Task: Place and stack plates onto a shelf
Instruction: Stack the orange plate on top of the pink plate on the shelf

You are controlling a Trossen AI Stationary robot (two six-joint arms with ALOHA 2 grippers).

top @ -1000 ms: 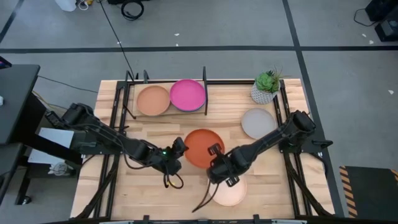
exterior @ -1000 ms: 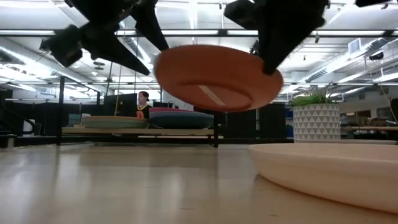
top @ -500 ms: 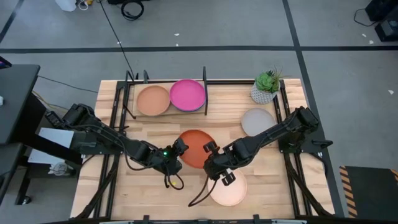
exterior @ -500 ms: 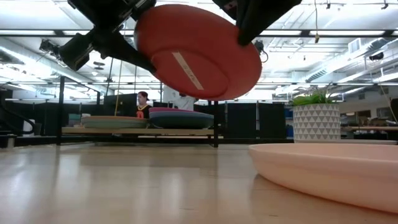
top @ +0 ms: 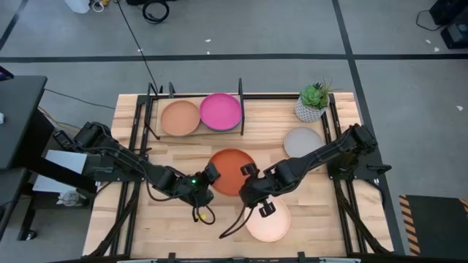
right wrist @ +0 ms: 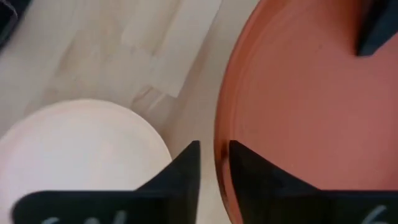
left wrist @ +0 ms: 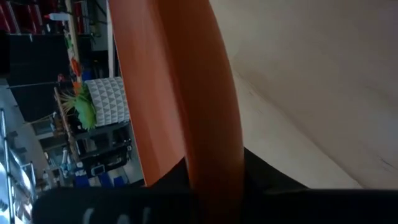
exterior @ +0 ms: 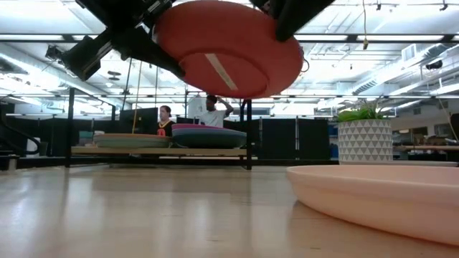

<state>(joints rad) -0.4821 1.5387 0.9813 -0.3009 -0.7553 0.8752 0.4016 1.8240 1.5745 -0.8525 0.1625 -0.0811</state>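
High view, centre — my left claw (top: 210,175) and right claw (top: 247,175) flank the orange plate (top: 231,172). Left wrist view: my fingers are clenched on its rim. Right wrist view — fingers straddle the rim, slightly parted.

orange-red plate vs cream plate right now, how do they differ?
The orange-red plate is in the air, tilted, between the left gripper and right gripper; the cream plate lies flat on the table, nearer the front edge and untouched. Colour differs. Both are round, shallow and look the same size.
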